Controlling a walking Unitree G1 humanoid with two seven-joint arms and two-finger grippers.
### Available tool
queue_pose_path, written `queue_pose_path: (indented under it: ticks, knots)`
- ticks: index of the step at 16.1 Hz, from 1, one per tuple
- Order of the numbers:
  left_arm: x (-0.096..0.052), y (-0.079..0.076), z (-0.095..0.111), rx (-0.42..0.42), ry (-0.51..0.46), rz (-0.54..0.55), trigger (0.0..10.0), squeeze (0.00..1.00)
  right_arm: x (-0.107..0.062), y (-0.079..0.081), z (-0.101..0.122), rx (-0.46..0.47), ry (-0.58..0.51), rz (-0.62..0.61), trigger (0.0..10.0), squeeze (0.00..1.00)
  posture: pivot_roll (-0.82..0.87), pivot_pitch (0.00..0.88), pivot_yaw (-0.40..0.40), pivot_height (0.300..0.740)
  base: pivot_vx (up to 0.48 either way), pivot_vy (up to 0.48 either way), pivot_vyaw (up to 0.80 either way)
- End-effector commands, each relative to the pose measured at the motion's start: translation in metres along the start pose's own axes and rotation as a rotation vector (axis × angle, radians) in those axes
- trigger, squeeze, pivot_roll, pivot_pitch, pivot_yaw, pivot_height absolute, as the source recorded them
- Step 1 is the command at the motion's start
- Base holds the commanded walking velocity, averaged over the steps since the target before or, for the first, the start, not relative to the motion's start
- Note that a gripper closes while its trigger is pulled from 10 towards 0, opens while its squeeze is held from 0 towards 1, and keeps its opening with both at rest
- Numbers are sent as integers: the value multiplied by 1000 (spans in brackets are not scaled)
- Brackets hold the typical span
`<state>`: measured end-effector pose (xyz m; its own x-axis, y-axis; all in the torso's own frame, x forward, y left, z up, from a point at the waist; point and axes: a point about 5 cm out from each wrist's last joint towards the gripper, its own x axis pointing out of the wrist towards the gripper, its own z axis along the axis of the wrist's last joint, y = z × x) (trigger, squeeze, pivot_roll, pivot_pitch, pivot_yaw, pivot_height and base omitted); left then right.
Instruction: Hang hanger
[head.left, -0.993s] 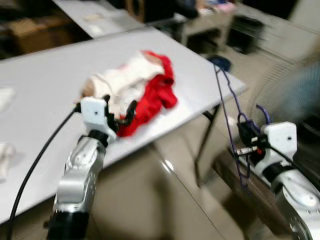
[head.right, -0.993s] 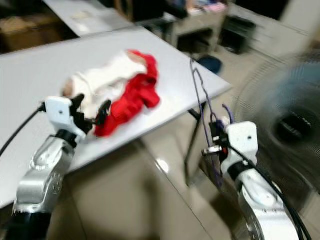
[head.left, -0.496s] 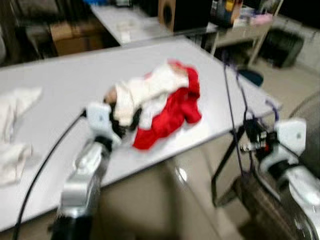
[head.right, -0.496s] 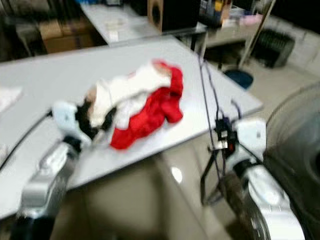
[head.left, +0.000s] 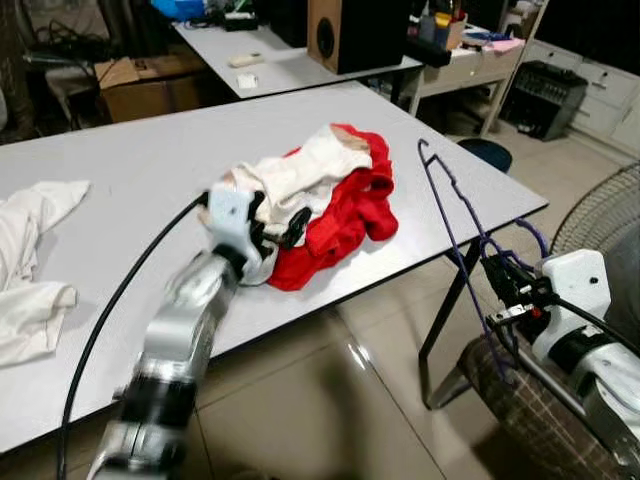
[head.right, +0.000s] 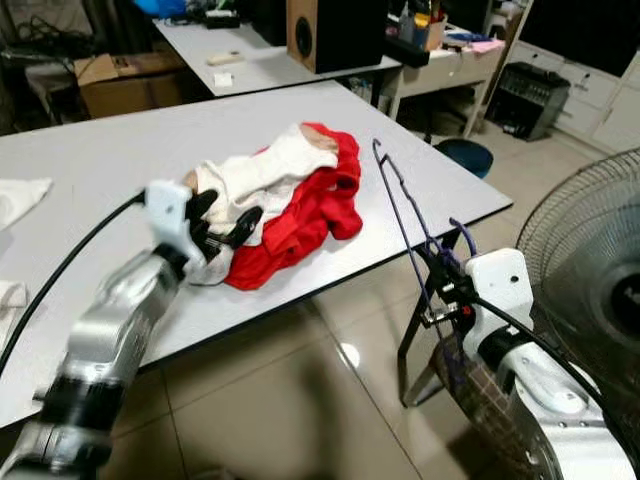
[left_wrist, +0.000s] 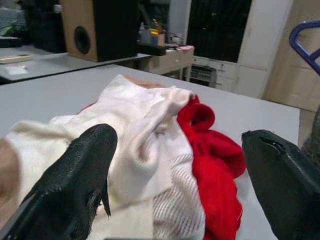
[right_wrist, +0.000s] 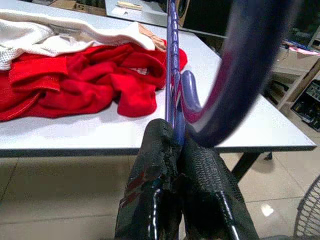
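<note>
The left arm (head.left: 185, 340) is blurring along its length, and its base is running off the picture's edge at 7 o'clock. A white cloth (head.left: 30, 270) is getting cut off at 9 o'clock. The fan (head.right: 585, 260) is getting cropped at 3 o'clock.

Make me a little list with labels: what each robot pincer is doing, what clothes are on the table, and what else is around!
left pincer: open, hovering at the clothes pile
right pincer: shut on the purple hanger, held off the table's edge
clothes pile: white garment lying on a red garment
table: grey, also has white cloth on the robot's left
nearby: fan on the robot's right, speaker on the far table
</note>
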<state>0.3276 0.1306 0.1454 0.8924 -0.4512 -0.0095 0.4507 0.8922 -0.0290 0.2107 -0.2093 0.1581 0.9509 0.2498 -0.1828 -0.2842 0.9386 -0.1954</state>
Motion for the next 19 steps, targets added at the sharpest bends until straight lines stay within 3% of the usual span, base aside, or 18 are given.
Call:
queue_pose_path:
  ticks: [1, 3, 4, 5, 12, 19]
  knots:
    - [5, -3, -2, 7, 18, -33, 10000, 0, -3, -1, 3, -13, -7, -1, 10000, 0, -134, 0, 19, 740, 0, 0, 0]
    - [11, -2, -6, 27, 46, -24, 10000, 0, -7, 1, 1, -11, 3, -4, 10000, 0, -144, 0, 27, 740, 0, 0, 0]
    - [13, 0, -8, 51, 58, -7, 1373, 0, -9, 3, 1, -13, 7, 2, 10000, 0, -148, 0, 30, 740, 0, 0, 0]
    - [15, 1, -9, 71, 64, 7, 0, 0, -11, 4, 1, -15, 8, 6, 10000, 0, -151, 0, 32, 740, 0, 0, 0]
    - [19, 23, -10, 88, 82, 141, 0, 0, -16, 7, 1, -23, 8, 35, 10000, 0, -157, 0, 41, 740, 0, 0, 0]
    - [13, 32, -19, 92, 153, 170, 0, 0, -15, 6, 0, -32, 10, 40, 10000, 0, -146, 0, 36, 740, 0, 0, 0]
